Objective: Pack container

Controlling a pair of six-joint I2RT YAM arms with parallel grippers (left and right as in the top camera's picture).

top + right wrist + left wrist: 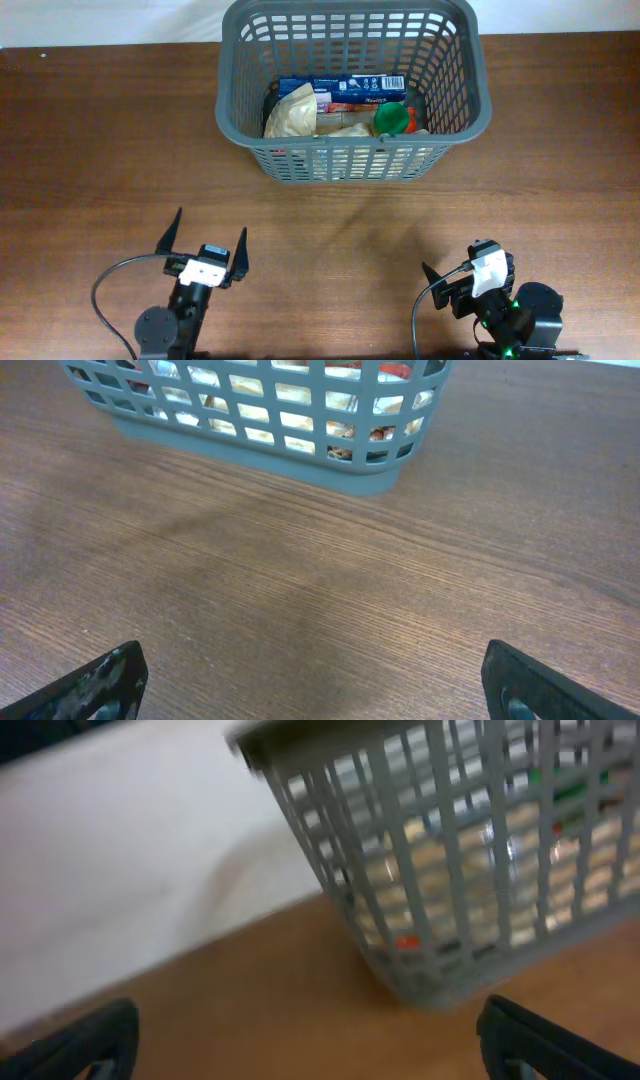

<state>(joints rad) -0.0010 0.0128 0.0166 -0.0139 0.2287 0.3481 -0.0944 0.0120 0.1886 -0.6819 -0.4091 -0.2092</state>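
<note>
The container (352, 160), a large dark grey lattice basket, stands at the back middle of the table. Inside lie a blue packet (340, 88), beige packets (295, 118) and a green item (392, 118). My left gripper (203, 243) is open and empty at the front left, well short of the basket. My right gripper (462, 285) is open and empty at the front right. The basket also shows in the left wrist view (460, 860), blurred, and in the right wrist view (270, 420). Both pairs of fingertips (310, 1040) (320, 680) frame bare wood.
The brown wooden table (110, 150) surrounds the basket. A pale wall (110, 850) shows behind the table in the left wrist view. A black cable (105, 290) loops beside the left arm's base.
</note>
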